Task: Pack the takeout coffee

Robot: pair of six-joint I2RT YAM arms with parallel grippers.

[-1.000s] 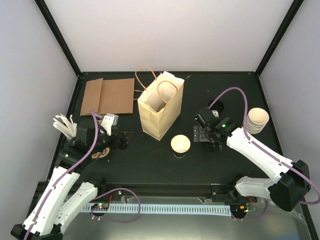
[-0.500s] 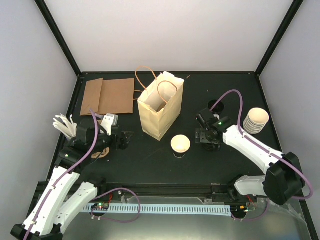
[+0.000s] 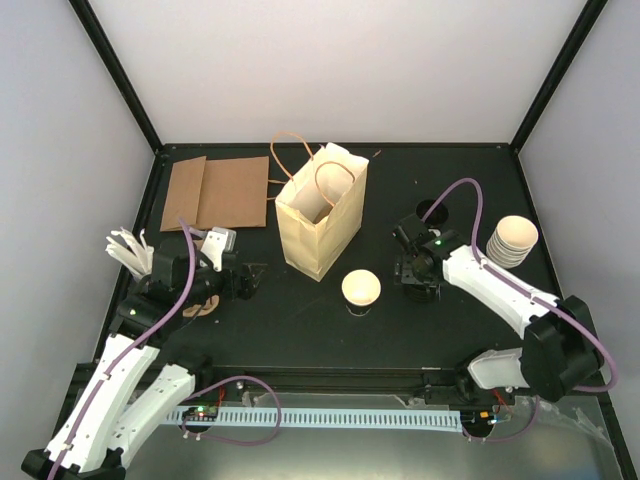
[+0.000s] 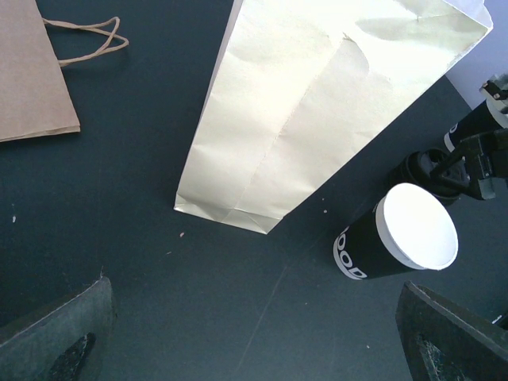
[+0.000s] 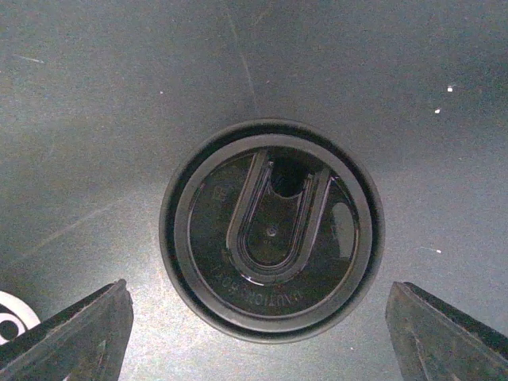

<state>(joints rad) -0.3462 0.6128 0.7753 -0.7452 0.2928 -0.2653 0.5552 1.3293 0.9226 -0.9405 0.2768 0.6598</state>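
top: overhead, whole table | L wrist: low, on bag, cup; shared w/ top | R wrist: close above lid

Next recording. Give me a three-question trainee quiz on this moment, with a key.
1. True or false: the coffee cup already stands inside the paper bag.
2. What lies directly beneath the right gripper? A) a black lid B) a spoon C) a straw
3. Fill in: the left gripper has its jaws ____.
Key: 1 false, the cup stands on the table beside the bag; 2 A; 3 open.
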